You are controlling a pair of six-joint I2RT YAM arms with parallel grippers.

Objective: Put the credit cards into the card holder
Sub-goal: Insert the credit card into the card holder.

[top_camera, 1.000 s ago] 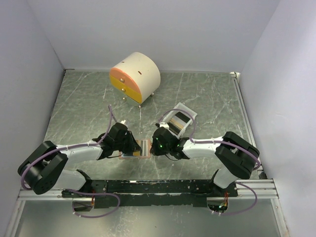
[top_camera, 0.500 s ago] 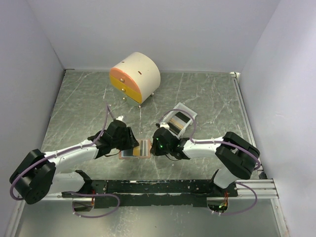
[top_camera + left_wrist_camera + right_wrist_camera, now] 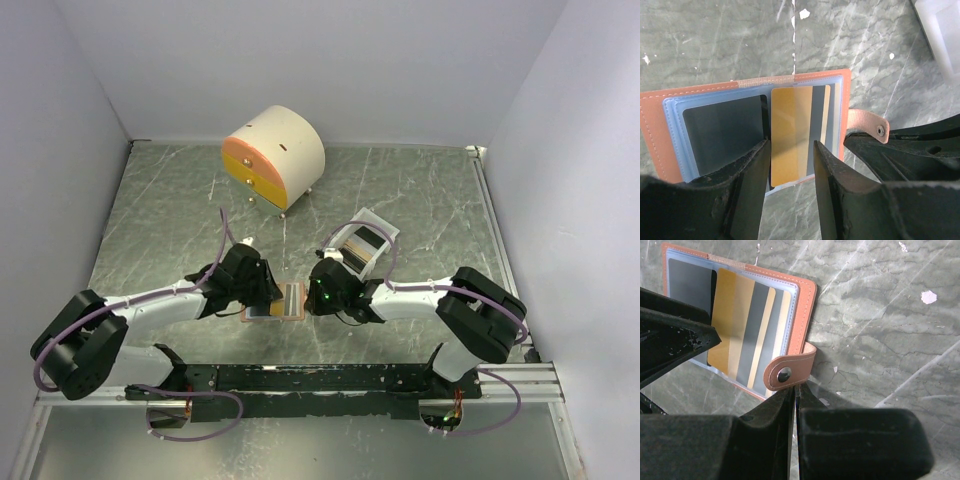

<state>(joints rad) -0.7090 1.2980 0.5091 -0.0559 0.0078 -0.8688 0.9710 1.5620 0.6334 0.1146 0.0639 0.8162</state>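
Gold card half-sleeved in the card holder, and the left end effector, parted astride it, edges back in, likely to push; right end effector pinched shut beside.

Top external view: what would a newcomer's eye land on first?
The round cream cabinet with orange-yellow drawers at the far edge stands out. Near the arms, the open salmon-pink leather card holder lies between both grippers: the left gripper straddles a gold card, the right gripper pinches its snap strap.
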